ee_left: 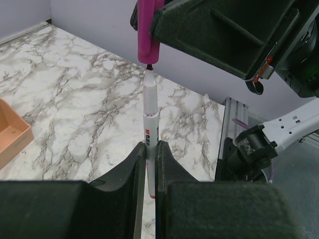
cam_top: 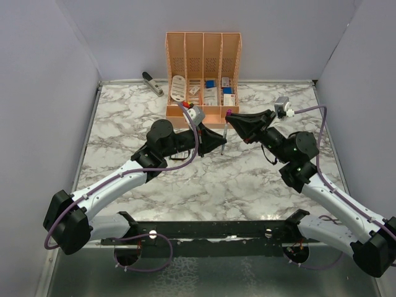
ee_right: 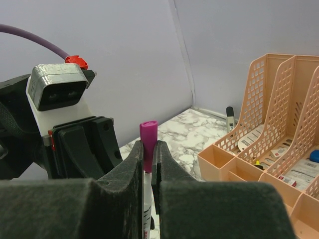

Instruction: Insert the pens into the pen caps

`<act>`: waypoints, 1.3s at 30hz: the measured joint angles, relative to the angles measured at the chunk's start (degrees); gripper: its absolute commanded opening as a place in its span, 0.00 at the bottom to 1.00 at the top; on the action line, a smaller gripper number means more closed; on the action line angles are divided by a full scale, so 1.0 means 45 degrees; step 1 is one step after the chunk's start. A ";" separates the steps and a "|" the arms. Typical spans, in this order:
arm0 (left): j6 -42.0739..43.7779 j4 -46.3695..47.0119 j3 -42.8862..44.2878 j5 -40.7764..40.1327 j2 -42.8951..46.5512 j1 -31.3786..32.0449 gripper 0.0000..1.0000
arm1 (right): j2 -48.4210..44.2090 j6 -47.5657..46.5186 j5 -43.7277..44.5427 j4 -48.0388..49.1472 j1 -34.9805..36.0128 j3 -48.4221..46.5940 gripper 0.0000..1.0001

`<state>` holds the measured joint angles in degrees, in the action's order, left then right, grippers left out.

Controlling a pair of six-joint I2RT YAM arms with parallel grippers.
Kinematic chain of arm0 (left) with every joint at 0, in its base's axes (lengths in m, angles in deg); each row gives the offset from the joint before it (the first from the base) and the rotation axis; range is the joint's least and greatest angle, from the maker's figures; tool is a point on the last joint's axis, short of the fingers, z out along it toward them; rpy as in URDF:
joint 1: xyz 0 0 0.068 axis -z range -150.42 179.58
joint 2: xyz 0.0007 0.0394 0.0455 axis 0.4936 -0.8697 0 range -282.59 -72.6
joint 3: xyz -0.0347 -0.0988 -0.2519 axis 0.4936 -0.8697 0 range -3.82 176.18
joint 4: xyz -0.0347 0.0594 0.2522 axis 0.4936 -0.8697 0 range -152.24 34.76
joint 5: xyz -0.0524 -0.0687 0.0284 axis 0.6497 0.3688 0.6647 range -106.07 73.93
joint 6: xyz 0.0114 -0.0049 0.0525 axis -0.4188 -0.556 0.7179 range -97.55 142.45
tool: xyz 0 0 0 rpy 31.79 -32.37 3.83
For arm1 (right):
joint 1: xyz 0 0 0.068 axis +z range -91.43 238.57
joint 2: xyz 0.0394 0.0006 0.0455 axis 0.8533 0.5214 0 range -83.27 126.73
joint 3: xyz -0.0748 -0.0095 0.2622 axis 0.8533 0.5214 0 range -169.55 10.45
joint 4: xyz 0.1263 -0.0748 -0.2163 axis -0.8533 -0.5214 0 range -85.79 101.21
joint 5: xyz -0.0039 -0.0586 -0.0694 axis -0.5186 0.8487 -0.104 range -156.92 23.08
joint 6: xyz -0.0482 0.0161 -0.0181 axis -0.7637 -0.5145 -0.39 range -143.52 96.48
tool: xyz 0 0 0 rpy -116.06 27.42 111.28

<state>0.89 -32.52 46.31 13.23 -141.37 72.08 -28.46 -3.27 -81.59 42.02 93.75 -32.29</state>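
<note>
My left gripper (ee_left: 151, 147) is shut on a thin white pen (ee_left: 150, 117) and holds it upright above the marble, tip up. Its dark tip meets the open end of a magenta-purple pen cap (ee_left: 148, 30). That cap (ee_right: 148, 137) is pinched in my shut right gripper (ee_right: 148, 147), and the pen (ee_right: 147, 209) shows just beneath it. From above, the left gripper (cam_top: 221, 141) and right gripper (cam_top: 232, 119) meet in front of the organiser, with the cap (cam_top: 229, 112) over the pen (cam_top: 225, 133). One other pen is visible.
A peach organiser (cam_top: 203, 43) stands at the back centre, holding white and blue items; its front trays (ee_right: 219, 154) lie close to the left of my right gripper. A white marker pen (cam_top: 152, 82) lies at the back left. Grey walls enclose the marble table (cam_top: 124, 117).
</note>
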 measured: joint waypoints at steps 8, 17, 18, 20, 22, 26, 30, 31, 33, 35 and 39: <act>0.0000 0.0000 0.0000 0.0000 -0.0005 0.0000 0.00 | 0.0053 0.0000 -0.0005 -0.0068 0.0000 0.0000 0.01; 0.0005 -0.0024 0.0000 -0.0024 -0.0063 0.0000 0.00 | 0.0209 0.0000 -0.0112 -0.0068 0.0000 0.0000 0.01; 0.0005 -0.0034 0.0000 -0.0034 -0.0063 0.0000 0.00 | 0.0214 0.0000 -0.0131 -0.0068 0.0000 0.0000 0.01; 0.0005 -0.0053 0.0005 -0.0068 -0.0063 0.0000 0.00 | 0.0214 -0.0005 -0.0151 -0.0078 0.0000 0.0000 0.01; 0.0005 -0.0083 0.0024 -0.0131 -0.0063 0.0000 0.00 | 0.0214 -0.0005 -0.0185 -0.0092 0.0000 0.0000 0.01; 0.0010 -0.0160 0.0024 -0.0379 -0.0063 0.0005 0.00 | 0.0214 -0.0053 -0.0189 -0.0165 -0.0005 0.0000 0.01; 0.0049 -0.0223 0.0029 -0.0573 -0.0053 0.0058 0.00 | 0.0204 -0.0126 -0.0189 -0.0233 -0.0005 0.0000 0.01; 0.0058 -0.0233 0.0029 -0.0612 -0.0053 0.0058 0.00 | 0.0199 -0.0131 -0.0189 -0.0243 -0.0010 0.0000 0.01; 0.0068 -0.0306 0.0073 -0.0646 -0.0053 0.0073 0.00 | 0.0194 -0.0126 -0.0185 -0.0267 -0.0010 0.0000 0.01; 0.0078 -0.0316 0.0102 -0.0680 -0.0053 0.0083 0.00 | 0.0165 -0.0131 -0.0185 -0.0267 -0.0010 0.0000 0.01; 0.0102 -0.0189 0.0180 -0.0962 0.0068 0.0083 0.00 | 0.0073 -0.0131 -0.0238 -0.0680 -0.0010 0.0000 0.01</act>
<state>1.34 -33.37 47.11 8.90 -141.06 72.45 -28.13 -3.86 -82.66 38.96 93.71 -32.29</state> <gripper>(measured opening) 0.106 0.056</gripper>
